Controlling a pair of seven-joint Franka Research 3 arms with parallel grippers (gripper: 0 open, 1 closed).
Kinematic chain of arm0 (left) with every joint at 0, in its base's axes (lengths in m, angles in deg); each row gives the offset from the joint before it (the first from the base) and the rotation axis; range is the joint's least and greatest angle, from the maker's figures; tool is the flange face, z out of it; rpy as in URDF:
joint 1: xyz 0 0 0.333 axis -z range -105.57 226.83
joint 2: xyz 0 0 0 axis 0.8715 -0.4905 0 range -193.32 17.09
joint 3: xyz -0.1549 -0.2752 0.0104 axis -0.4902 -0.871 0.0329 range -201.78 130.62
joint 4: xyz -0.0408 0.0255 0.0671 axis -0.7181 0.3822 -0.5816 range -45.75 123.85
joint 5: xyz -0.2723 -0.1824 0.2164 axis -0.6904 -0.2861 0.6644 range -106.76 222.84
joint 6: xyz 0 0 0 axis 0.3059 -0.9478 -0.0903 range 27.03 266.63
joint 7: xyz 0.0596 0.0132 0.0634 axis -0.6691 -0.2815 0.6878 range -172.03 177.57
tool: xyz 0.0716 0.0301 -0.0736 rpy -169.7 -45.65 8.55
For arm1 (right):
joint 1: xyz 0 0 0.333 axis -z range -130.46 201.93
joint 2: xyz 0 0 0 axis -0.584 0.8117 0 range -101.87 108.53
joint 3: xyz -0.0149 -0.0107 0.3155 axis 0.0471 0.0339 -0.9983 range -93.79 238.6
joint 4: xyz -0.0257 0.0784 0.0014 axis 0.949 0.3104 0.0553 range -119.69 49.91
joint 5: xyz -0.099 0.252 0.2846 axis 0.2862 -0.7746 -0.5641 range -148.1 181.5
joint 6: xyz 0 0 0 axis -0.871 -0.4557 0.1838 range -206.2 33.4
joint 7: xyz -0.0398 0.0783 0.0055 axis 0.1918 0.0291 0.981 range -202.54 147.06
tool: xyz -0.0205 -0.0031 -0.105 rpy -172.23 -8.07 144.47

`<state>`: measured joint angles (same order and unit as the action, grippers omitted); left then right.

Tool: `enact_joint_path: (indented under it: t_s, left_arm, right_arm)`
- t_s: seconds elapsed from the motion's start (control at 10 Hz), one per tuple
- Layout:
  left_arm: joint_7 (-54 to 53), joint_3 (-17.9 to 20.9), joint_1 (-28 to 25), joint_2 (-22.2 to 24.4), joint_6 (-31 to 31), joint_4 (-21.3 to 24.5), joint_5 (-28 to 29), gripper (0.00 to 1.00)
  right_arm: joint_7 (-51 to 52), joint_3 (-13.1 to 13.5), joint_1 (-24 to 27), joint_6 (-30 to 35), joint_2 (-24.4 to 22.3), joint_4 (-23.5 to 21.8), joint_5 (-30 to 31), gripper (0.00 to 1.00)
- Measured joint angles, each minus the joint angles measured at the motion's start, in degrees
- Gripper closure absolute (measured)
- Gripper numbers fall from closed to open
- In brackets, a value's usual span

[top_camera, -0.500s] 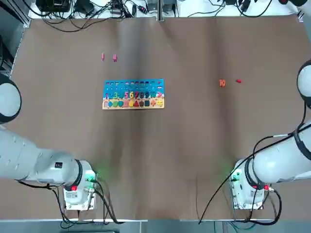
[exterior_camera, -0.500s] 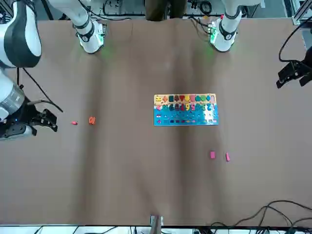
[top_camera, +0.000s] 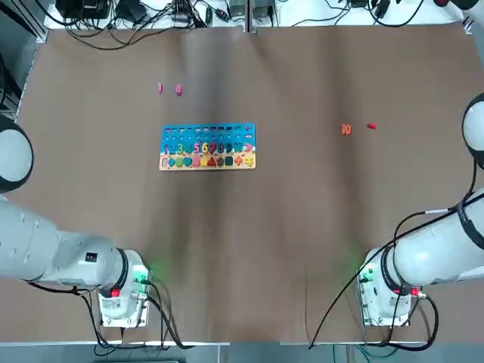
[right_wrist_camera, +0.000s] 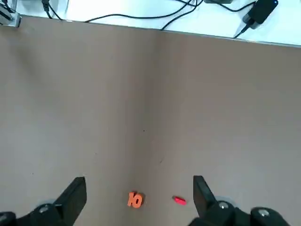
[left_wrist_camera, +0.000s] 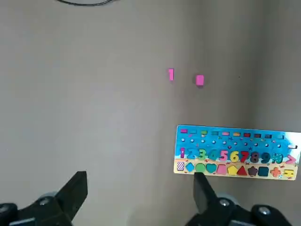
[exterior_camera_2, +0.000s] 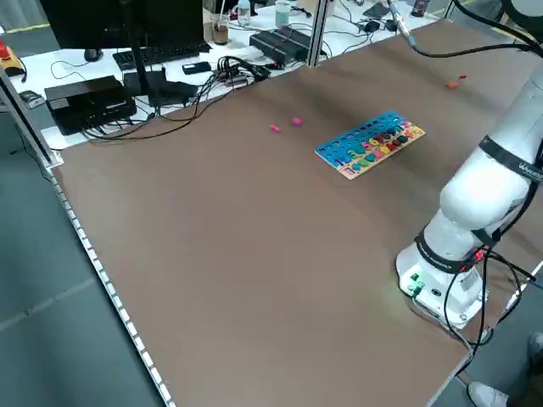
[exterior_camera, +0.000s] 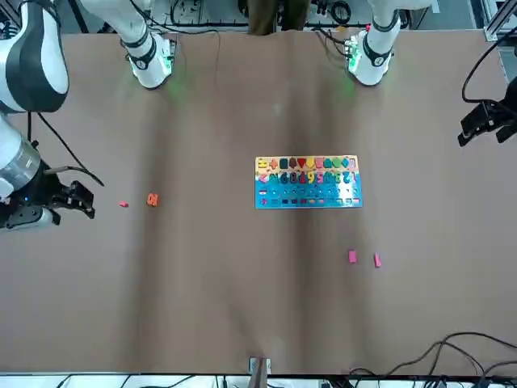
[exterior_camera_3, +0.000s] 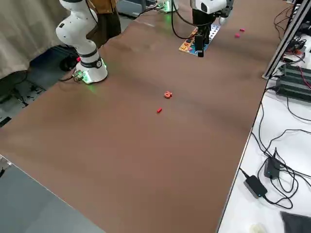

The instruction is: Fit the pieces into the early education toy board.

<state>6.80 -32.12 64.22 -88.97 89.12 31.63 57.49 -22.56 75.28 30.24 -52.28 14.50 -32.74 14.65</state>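
Brown table (top_camera: 249, 227): two pink pieces (top_camera: 169, 89) lie beyond the board (top_camera: 208, 147), nearer the left gripper (left_wrist_camera: 141, 195); both it and the right gripper (right_wrist_camera: 138, 200) hover wide open, empty.

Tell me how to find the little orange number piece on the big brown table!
Find the blue toy board in the middle of the brown table. Look across to the robot's right side, where two tiny pieces lie alone on the bare top. The orange "10" is the one nearer the board; its neighbour is a smaller red piece with no number shape.
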Motion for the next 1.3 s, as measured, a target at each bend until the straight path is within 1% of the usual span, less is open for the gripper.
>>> enact_joint_path:
  t_s: [0.5,0.7,0.8,0.9,1.1,1.3]
  left_arm:
    - [0.0,-0.14,0.04,0.0,0.23,-0.02,0.0,0.01]
    - [0.0,-0.33,0.19,0.09,0.15,1.34,0.0,0.02]
    - [0.0,-0.74,0.28,0.63,0.81,3.65,0.0,0.02]
    - [0.0,-1.69,0.3,1.96,3.06,7.41,0.0,0.05]
    - [0.0,-2.59,0.48,6.31,10.01,17.96,0.0,0.15]
    - [0.0,-3.18,0.52,9.75,15.8,27.88,0.0,0.29]
  right_arm:
    - [0.0,0.03,0.09,0.0,0.0,0.0,0.0,0.0]
    - [0.0,0.02,0.07,0.06,0.0,0.0,0.0,0.0]
    - [0.0,0.03,0.1,0.15,0.0,0.0,0.0,0.0]
    - [0.0,0.08,0.17,0.17,0.0,0.0,0.0,0.0]
    - [-0.02,0.09,0.25,0.19,0.0,0.0,0.0,0.0]
    - [-0.03,0.12,0.61,0.55,0.15,-0.32,0.0,0.0]
